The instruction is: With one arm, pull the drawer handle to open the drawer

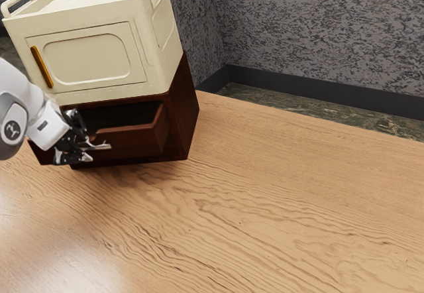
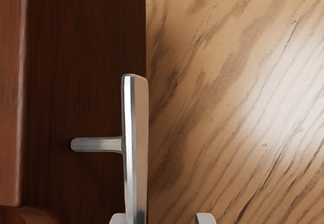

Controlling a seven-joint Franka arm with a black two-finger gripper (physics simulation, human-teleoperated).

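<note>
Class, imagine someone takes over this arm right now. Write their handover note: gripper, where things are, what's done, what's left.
Gripper: open at the handle, jaws apart, not clamped on the bar.
Things: the drawer is in the dark wooden cabinet, under the cream cabinet.
Done: the drawer stands partly out, its inside in view.
Left: probably pull it further if a wider opening is wanted, then move clear.

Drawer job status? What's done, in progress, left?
Done: the dark brown wooden drawer stands out from its matching box-shaped cabinet, inside exposed.
In hand: the black two-finger gripper is at the silver metal bar handle, fingers apart with the bar between, not clamped.
Left: maybe more pull; can't tell if that's full travel.
</note>
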